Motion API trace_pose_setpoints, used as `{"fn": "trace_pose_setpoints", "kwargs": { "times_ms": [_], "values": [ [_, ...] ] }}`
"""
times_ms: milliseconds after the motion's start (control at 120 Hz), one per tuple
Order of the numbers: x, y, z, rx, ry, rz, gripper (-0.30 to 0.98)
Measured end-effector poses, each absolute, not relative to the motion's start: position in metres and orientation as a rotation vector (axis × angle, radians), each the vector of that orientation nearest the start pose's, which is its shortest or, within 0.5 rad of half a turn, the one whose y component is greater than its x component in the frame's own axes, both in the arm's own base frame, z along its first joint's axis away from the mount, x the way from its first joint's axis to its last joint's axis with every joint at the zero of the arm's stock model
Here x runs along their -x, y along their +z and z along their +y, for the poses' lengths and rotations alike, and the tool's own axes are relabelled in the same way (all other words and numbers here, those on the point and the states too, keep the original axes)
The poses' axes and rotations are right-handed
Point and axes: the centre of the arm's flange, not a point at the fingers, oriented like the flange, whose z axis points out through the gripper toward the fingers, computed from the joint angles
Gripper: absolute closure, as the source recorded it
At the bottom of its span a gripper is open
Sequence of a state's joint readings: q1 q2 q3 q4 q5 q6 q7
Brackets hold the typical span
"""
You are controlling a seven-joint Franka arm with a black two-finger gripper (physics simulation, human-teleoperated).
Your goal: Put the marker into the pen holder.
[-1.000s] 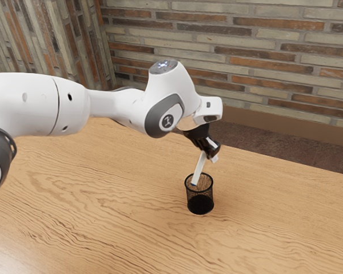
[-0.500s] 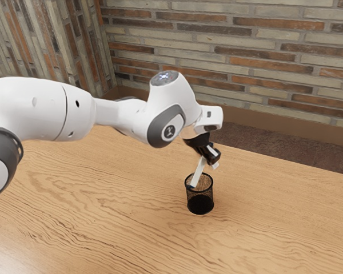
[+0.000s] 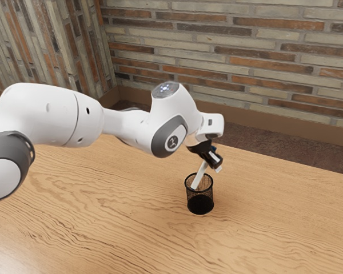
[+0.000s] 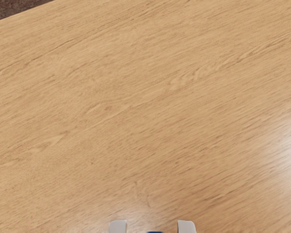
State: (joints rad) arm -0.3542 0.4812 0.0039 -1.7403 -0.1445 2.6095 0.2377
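Note:
Black gripper (image 3: 212,165) is tilted just above the pen holder's rim in the exterior view. The black mesh pen holder (image 3: 200,201) stands upright on the table. A slim white marker (image 3: 199,176) slants down from beside the fingers, its lower end inside the holder's mouth. In the wrist view the gripper (image 4: 152,227) has its two pale fingertips well apart. A small dark blue bit, likely the marker's end (image 4: 155,232), shows between them, with a gap on either side.
The wooden table (image 3: 108,211) surrounds the holder. Its far edge runs behind the gripper, with a brick wall (image 3: 263,63) beyond.
The arm has come lower, and my hand has shifted slightly down and toward the exterior view's right. The marker's dark lower tip, visible earlier at the rim, has sunk slightly. The holder has stayed put.

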Motion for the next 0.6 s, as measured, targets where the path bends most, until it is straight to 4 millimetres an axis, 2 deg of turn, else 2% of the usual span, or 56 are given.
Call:
{"fn": "trace_pose_setpoints", "kwargs": {
  "times_ms": [100,242,333,383,442,475,508,558,600],
  "values": [
    [-0.654,0.341,-0.237,3.105,-0.617,0.765,0.74],
    [-0.653,0.345,-0.238,3.104,-0.630,0.785,0.43],
    [-0.652,0.350,-0.239,3.099,-0.640,0.801,0.29],
    [-0.652,0.365,-0.239,3.089,-0.675,0.812,0.23],
    [-0.650,0.405,-0.233,3.077,-0.728,0.816,0.18],
    [-0.649,0.437,-0.217,3.073,-0.749,0.789,0.16],
    [-0.648,0.473,-0.186,3.076,-0.757,0.728,0.14],
    [-0.645,0.523,-0.114,3.102,-0.726,0.573,0.12],
    [-0.645,0.554,-0.047,3.127,-0.667,0.417,0.10]
  ]
}}
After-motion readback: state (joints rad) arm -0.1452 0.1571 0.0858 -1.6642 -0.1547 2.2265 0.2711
